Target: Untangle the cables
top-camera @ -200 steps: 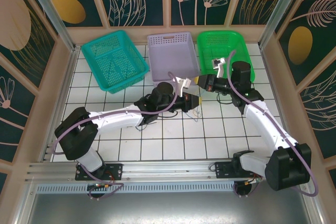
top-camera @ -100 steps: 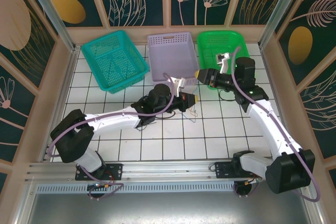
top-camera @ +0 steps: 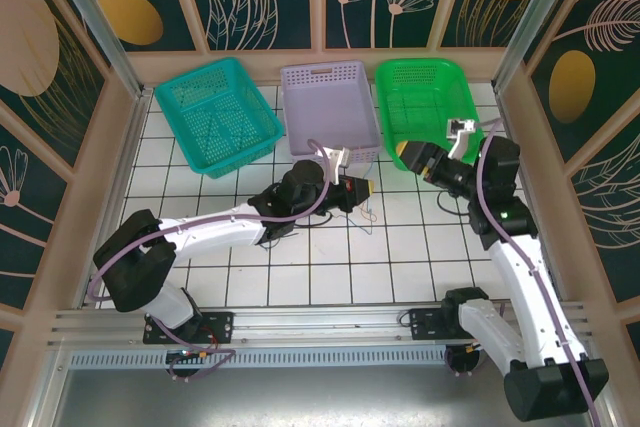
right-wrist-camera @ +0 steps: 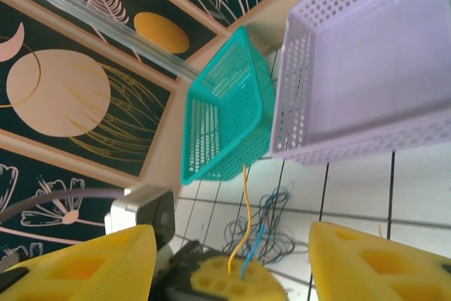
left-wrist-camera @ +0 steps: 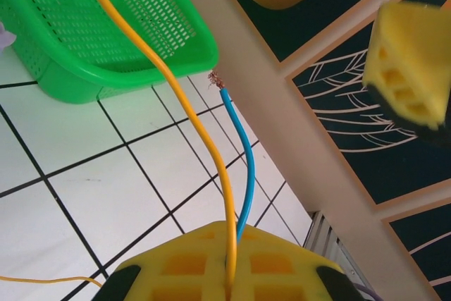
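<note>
Yellow wire and blue wire stick out side by side, pinched in the left hand. The blue one's tip is frayed copper. Rest of the cables sit in a dark tangle on the white tabletop.

You have bright, even light from overhead; shadows on the white tiles are faint and soft; the top view bows its corner posts outward; both wrist views soften the nearest yellow pads.

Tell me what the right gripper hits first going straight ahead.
Probably the left gripper, shut on yellow and blue cables: it sits beyond the open fingers of the right gripper. Height is unclear; it might pass above toward the lilac basket.
</note>
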`<state>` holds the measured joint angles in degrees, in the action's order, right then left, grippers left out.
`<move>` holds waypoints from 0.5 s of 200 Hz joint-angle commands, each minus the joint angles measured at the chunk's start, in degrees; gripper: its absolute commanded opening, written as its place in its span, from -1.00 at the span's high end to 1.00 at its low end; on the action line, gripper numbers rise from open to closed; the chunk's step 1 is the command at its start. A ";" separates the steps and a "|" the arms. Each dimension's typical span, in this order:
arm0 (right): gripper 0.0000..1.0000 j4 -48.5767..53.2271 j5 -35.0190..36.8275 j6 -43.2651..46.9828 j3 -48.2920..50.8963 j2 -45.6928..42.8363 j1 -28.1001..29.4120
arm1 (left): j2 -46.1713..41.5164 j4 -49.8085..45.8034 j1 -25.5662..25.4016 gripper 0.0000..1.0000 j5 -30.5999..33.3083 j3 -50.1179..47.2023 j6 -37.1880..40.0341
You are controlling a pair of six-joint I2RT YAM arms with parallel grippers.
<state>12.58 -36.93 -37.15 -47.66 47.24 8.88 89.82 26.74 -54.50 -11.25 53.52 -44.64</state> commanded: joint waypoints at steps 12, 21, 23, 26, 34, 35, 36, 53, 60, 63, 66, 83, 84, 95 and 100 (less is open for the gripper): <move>-0.17 -4.63 2.09 -5.64 3.95 0.24 6.28 | -1.97 -0.20 -0.16 1.00 0.86 -1.00 -0.18; -0.15 -6.09 2.55 -6.49 4.59 0.97 7.87 | -2.02 -0.25 -0.17 1.00 0.79 -0.88 -0.20; -0.15 -6.54 2.60 -6.70 4.77 1.17 8.16 | -2.02 -0.28 -0.12 1.00 0.79 -0.87 -0.23; -0.14 -7.19 2.60 -7.09 5.03 1.50 8.55 | -2.02 -0.24 -0.14 1.00 0.68 -0.87 -0.19; -0.09 -8.68 3.03 -8.08 5.70 2.35 9.48 | -1.92 -0.20 -0.17 1.00 0.70 -0.88 -0.25; -0.08 -8.83 3.06 -8.23 5.76 2.47 9.52 | -1.93 -0.20 -0.17 1.00 0.70 -0.88 -0.26; -0.08 -8.90 3.12 -8.35 5.88 2.57 9.59 | -1.88 -0.20 -0.17 1.00 0.70 -0.83 -0.26; 0.05 -11.59 3.25 -9.86 6.24 5.27 11.22 | -1.84 0.02 -0.12 1.00 0.60 -0.79 -0.44; 0.09 -12.08 3.55 -10.40 6.02 6.41 11.95 | -1.82 -0.02 -0.16 1.00 0.63 -0.87 -0.45; 0.11 -12.13 3.65 -10.54 5.91 6.75 12.32 | -1.80 -0.02 -0.16 1.00 0.69 -0.85 -0.46; 0.14 -12.31 3.88 -10.64 5.78 7.15 12.68 | -1.84 -0.05 -0.17 1.00 0.70 -0.80 -0.49; 0.23 -12.29 5.20 -11.08 5.71 8.41 14.21 | -1.84 -0.37 -0.17 1.00 0.74 -0.72 -0.35; 0.24 -12.26 5.29 -11.09 5.72 8.40 14.31 | -1.84 -0.37 -0.17 1.00 0.72 -0.75 -0.35; 0.30 -12.45 5.93 -11.35 6.20 8.57 14.58 | -1.85 -0.31 -0.15 1.00 0.70 -0.67 -0.29; 0.33 -12.64 6.16 -11.59 6.51 8.57 14.59 | -1.84 -0.29 -0.09 1.00 0.70 -0.65 -0.34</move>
<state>3.81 -33.04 -47.03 -41.93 55.77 22.52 89.38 26.33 -54.50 -11.25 53.04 -44.66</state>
